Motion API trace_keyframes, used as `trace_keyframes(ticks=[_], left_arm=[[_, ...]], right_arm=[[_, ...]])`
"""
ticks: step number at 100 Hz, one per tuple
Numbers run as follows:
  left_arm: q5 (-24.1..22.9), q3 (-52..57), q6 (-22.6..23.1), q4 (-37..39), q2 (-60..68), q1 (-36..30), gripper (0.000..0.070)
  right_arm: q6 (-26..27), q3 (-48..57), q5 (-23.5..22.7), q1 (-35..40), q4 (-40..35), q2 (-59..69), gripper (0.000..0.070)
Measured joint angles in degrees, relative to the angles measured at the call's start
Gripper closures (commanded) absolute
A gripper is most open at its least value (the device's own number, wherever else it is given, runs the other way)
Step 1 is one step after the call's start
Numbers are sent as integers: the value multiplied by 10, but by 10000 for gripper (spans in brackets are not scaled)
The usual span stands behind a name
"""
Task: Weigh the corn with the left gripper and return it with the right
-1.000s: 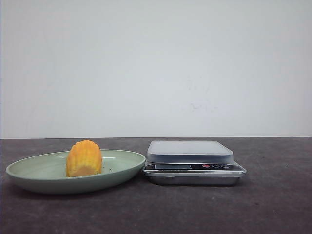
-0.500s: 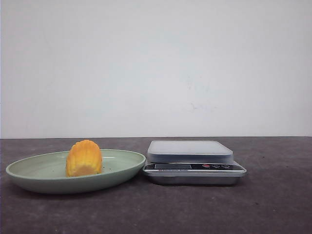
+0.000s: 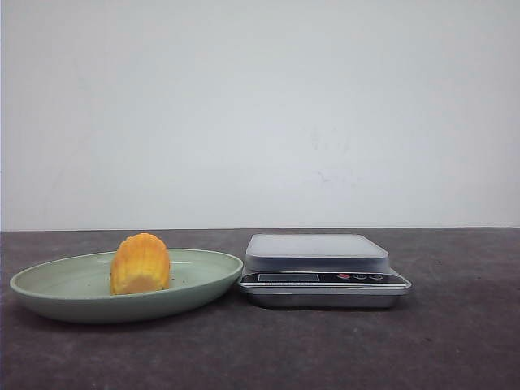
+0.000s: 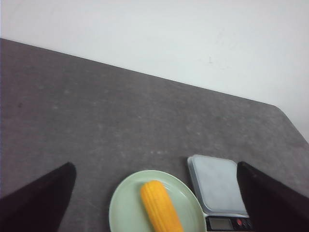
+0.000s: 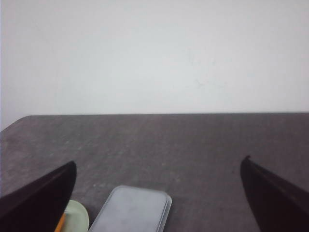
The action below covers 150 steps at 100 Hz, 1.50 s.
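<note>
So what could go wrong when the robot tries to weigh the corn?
The corn is rounded and lies loose on the plate, so it might roll away from the left gripper when pinched. The scale sits right beside the plate's rim, so a low swing could bump either one. The scale's top is flat with no lip, so the corn could roll off once set down.
</note>
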Motion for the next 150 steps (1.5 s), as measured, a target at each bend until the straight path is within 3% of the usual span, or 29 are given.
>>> trace_keyframes(ticks=[39,105,109,112,115,120,121,124,150], left_arm=[[1,0,-5,19,224,-93,69],[1,0,-114,133,640,-250,82],[1,0,-116,135,655,-257,141],[1,3,-117,135,659,-260,239],[2,6,-118,139,659,-262,380],[1,7,-118,145,667,-266,684],[2,7,-118,144,669,-267,700],[2,7,-118,143,675,-269,674],[5,18,-103,127,662,-271,696]], right_arm=[[4,0,0,19,-5,60,0],[4,0,0,48,-31,88,0],[4,0,0,48,-31,88,0],[4,0,0,48,-33,88,0],[4,0,0,48,-34,88,0],[4,0,0,48,-36,88,0],[4,0,0,48,-37,88,0],[4,0,0,48,-39,88,0],[2,0,0,48,-61,88,0]])
